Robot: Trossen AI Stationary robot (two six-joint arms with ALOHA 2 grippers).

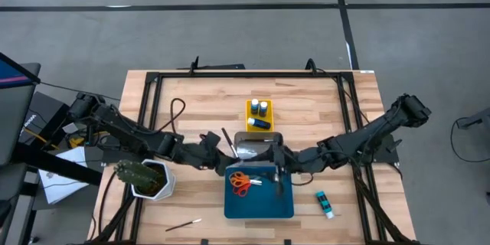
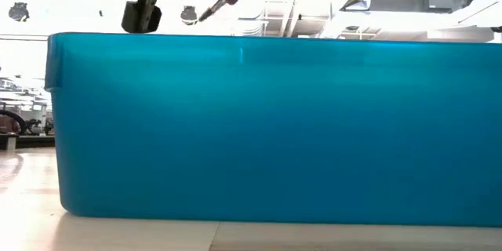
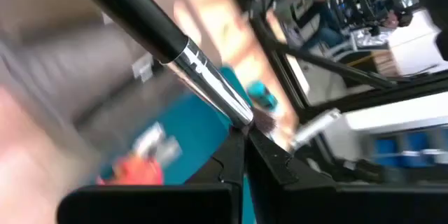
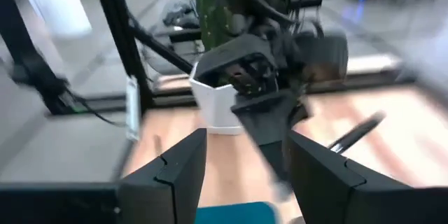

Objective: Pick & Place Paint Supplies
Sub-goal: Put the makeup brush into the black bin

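While the left gripper (image 1: 224, 155) pinches a dark-handled paintbrush (image 1: 227, 141), it hovers at the blue tray's (image 1: 259, 206) eleven o'clock corner. Right gripper (image 1: 277, 170), fingers spread and apparently empty, hangs over the tray's twelve o'clock edge.

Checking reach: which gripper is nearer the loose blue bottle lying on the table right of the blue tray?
Right. The right gripper sits over the blue tray, well to the left of and behind the blue bottle; the left gripper, holding a paintbrush, is beyond the tray's far-left corner.
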